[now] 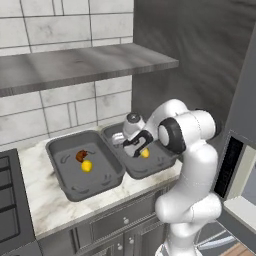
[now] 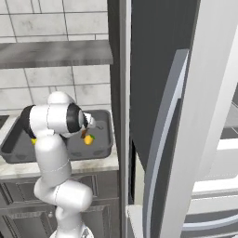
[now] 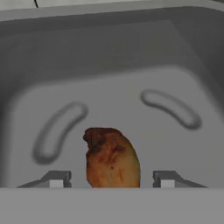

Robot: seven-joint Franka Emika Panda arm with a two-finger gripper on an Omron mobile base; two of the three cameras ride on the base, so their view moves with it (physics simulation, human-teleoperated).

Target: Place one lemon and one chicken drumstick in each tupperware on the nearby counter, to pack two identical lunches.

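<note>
Two dark grey tupperware trays sit side by side on the pale counter (image 1: pixel 45 200). The left tupperware (image 1: pixel 64 146) holds a chicken drumstick (image 1: pixel 81 156) and a lemon (image 1: pixel 86 166). My gripper (image 1: pixel 135 148) hangs low inside the right tupperware (image 1: pixel 152 168), just beside its lemon (image 1: pixel 145 153). In the hand view the gripper (image 3: pixel 111 179) is open, and a second reddish-brown drumstick (image 3: pixel 111 159) stands between the fingertips (image 3: pixel 56 180) with a gap on either side, over the tray floor (image 3: pixel 131 105). From the right base view the lemon (image 2: pixel 88 138) shows beside the hand in the tray (image 2: pixel 104 139).
A grey wall shelf (image 1: pixel 85 62) juts out above the trays. A dark stovetop (image 1: pixel 7 200) borders the counter on the left. A tall dark panel (image 2: pixel 118 93) and a pale appliance door (image 2: pixel 195 139) stand close on the right.
</note>
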